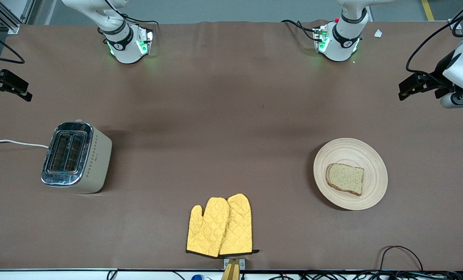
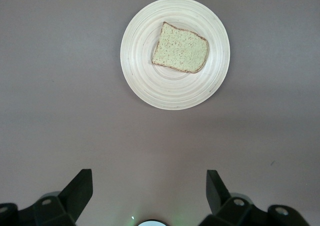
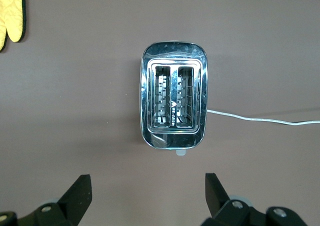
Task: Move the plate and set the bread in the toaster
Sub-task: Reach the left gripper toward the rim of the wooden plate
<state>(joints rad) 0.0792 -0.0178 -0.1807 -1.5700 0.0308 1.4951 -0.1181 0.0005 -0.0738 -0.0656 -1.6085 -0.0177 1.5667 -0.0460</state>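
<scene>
The pale wooden plate point(image 1: 348, 149) lies toward the left arm's end of the table, with the slice of brown speckled bread point(image 1: 345, 178) on it. Both show in the left wrist view, the plate point(image 2: 150, 81) under the bread point(image 2: 180, 47). The chrome-topped toaster point(image 1: 74, 155) stands toward the right arm's end, both slots empty; it also shows in the right wrist view point(image 3: 172, 103). My left gripper point(image 1: 404, 91) hangs open and empty over bare table point(image 2: 149, 178). My right gripper point(image 1: 25, 93) hangs open and empty over bare table point(image 3: 147, 181).
A pair of yellow oven mitts point(image 1: 220, 225) lies near the table's front edge, midway between plate and toaster; one tip shows in the right wrist view point(image 3: 10, 11). The toaster's white cord point(image 1: 13, 142) runs off the table's end. Black cables point(image 1: 402, 252) lie at the front edge.
</scene>
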